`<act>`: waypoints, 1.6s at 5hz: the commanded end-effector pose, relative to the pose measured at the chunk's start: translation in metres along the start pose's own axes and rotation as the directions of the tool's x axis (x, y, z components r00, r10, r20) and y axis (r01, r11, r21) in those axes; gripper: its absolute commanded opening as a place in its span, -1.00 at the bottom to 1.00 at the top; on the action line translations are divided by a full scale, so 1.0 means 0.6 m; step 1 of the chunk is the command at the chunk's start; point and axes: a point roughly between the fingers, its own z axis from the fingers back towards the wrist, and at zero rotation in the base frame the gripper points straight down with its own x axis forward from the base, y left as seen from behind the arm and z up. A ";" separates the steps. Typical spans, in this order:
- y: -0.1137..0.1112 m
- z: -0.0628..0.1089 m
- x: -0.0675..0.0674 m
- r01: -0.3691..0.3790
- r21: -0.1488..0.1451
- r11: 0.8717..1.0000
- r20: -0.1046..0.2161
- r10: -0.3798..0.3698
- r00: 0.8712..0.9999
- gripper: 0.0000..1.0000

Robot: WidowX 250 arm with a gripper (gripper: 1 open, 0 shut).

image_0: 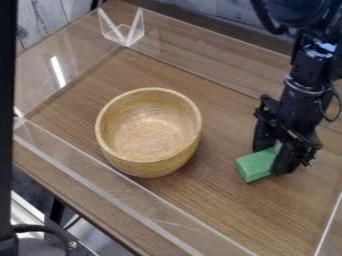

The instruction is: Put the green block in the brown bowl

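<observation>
The green block lies tilted at the right of the wooden table, its upper end between the black fingers of my gripper, which is shut on it. Its lower end looks close to or touching the tabletop. The brown bowl, round, tan and empty, stands left of the gripper, about a third of a bowl's width away from the block.
Clear acrylic walls ring the wooden tabletop. A small clear bracket stands at the back left corner. The black arm rises toward the top right.
</observation>
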 end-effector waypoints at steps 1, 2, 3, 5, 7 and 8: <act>0.007 0.048 0.002 -0.008 0.027 1.000 0.089 0.006 0.996 -1.00; 0.008 0.052 -0.003 -0.014 0.027 1.000 0.095 0.011 0.995 -1.00; 0.010 0.056 -0.006 -0.019 0.028 0.999 0.100 0.016 0.995 -1.00; 0.012 0.069 -0.016 -0.033 0.032 0.999 0.117 0.029 0.993 -1.00; 0.026 0.122 -0.045 -0.087 0.065 0.994 0.164 0.076 0.984 -1.00; 0.054 0.154 -0.069 -0.141 0.081 0.987 0.179 0.125 0.976 -1.00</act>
